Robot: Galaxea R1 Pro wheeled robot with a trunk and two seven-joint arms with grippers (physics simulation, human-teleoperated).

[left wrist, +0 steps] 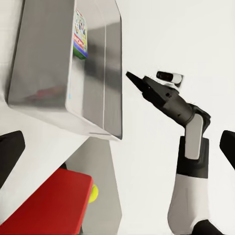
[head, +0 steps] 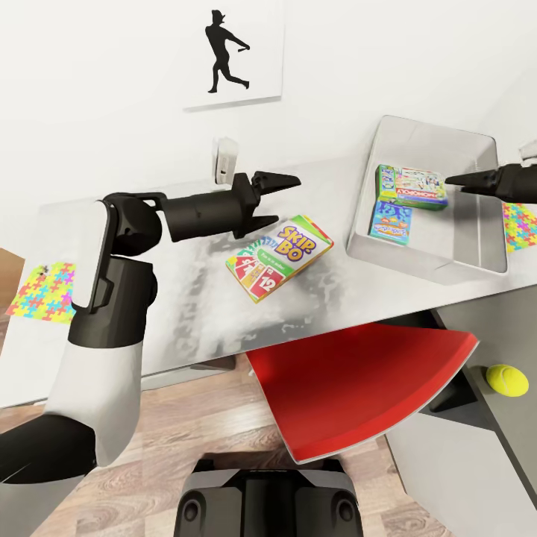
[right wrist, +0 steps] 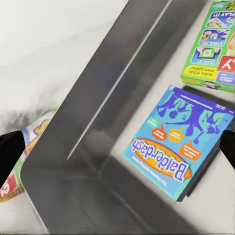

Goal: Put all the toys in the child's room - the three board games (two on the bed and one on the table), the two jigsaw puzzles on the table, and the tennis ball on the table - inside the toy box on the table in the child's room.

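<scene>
The green Skip-Bo board game [head: 280, 257] lies flat on the table [head: 179, 291], just below my left gripper [head: 281, 200], which hovers open and holds nothing. The grey toy box [head: 477, 246] stands at the table's right end with a green-edged board game [head: 414, 186] and a teal-blue one [right wrist: 176, 152] inside. My right gripper [head: 451, 181] hangs open over the box's interior. One jigsaw puzzle [head: 43, 292] lies at the table's left end; another [head: 520, 221] peeks out behind the toy box. The tennis ball [head: 507, 379] sits low at the right, beside the chair.
A red chair [head: 358, 395] is tucked under the table's front edge, straight ahead of my base. A small white object [head: 224, 158] stands at the table's back by the wall. A black ball-player silhouette [head: 224, 52] hangs above. Wood floor shows below.
</scene>
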